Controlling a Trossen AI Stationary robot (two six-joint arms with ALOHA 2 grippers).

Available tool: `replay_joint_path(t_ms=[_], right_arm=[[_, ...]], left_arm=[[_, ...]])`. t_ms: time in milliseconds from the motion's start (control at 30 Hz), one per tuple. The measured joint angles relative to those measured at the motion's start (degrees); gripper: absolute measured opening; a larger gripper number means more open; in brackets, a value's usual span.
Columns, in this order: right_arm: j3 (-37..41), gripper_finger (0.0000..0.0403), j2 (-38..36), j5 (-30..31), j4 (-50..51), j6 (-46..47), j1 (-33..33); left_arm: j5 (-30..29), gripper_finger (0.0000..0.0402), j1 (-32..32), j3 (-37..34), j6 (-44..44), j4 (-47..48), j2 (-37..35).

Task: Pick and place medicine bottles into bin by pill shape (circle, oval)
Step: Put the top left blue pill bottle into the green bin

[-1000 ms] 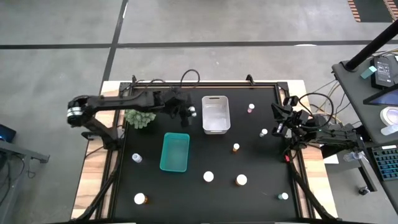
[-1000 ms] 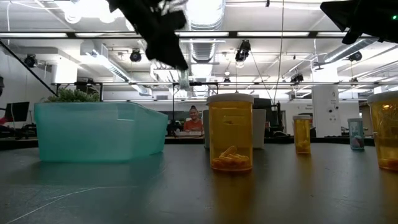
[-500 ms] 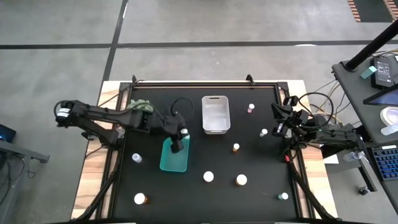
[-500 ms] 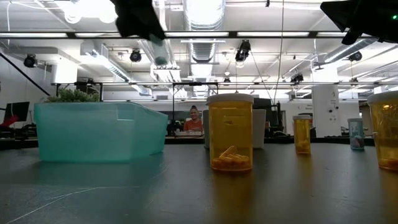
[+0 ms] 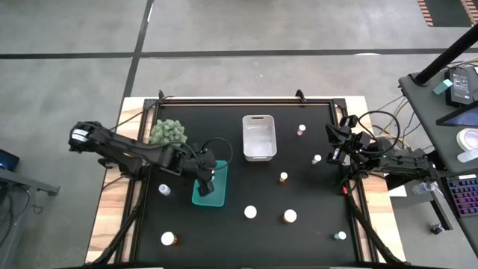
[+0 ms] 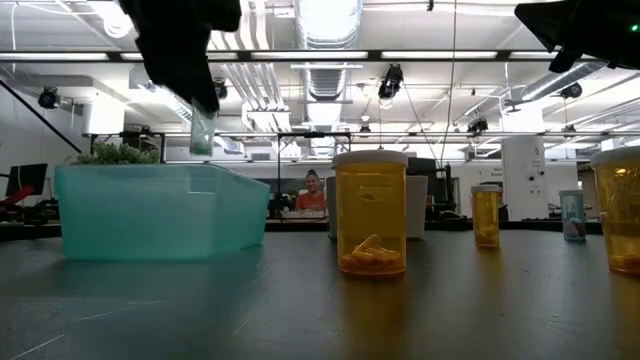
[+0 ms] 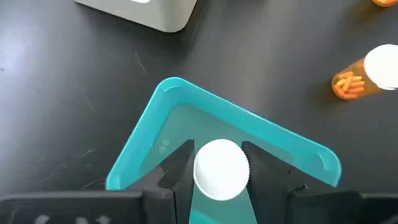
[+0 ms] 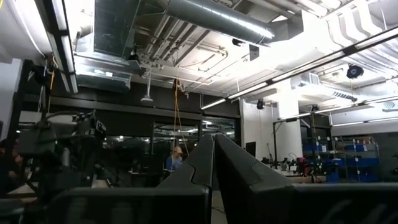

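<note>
My left gripper (image 5: 205,181) hangs over the teal bin (image 5: 211,196), shut on a small pale bottle with a white cap (image 7: 221,169). In the low view the bottle (image 6: 202,130) sits just above the teal bin's rim (image 6: 150,170). Other medicine bottles stand upright on the black mat: amber ones (image 5: 283,177) (image 5: 290,216) (image 5: 169,239), and white-capped ones (image 5: 250,212) (image 5: 163,190) (image 5: 317,159). The white bin (image 5: 258,137) stands at the far middle. My right gripper (image 8: 214,163) is shut at the right edge (image 5: 337,149), pointing up into the room. My left gripper pinches the bottle's body just under the cap (image 7: 221,169) between its two fingers (image 7: 182,167), one on each side. The fingers slant down from above and lie along the bottle. The bottle hangs clear above the teal bin, its lower end (image 6: 201,145) below the fingertips, cap toward the wrist.
A green bushy plant (image 5: 166,132) stands left of the white bin, close to my left arm. A tall amber bottle (image 6: 371,212) is nearest the low camera. More small bottles stand at the far right (image 5: 301,131) and near right (image 5: 340,235).
My left gripper has carried the bottle from beside the white bin's left wall toward the table's near edge and a little left, sinking slightly and turning at the wrist. It now hangs over the teal bin, still shut on the bottle.
</note>
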State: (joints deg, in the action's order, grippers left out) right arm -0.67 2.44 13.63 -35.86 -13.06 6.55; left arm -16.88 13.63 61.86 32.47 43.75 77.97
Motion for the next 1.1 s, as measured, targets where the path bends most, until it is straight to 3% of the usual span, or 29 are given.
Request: replay_joint_path(t_ms=[467, 767, 1100], right_arm=[[0.00, 0.0009, 0.02, 0.07, 0.23, -0.44, 0.01], [0.02, 0.0009, 0.02, 0.07, 0.46, -0.65, 0.00], [0.01, 0.0009, 0.02, 0.02, 0.52, -0.63, 0.00]], left_arm=[[-3.42, 0.0107, -0.65, -8.78, 0.06, -10.85, 3.66], [-6.12, 0.0107, -1.95, -9.00, -0.06, -11.03, 8.66], [-6.19, 0.0107, -2.43, -8.96, 0.17, -13.06, 8.58]])
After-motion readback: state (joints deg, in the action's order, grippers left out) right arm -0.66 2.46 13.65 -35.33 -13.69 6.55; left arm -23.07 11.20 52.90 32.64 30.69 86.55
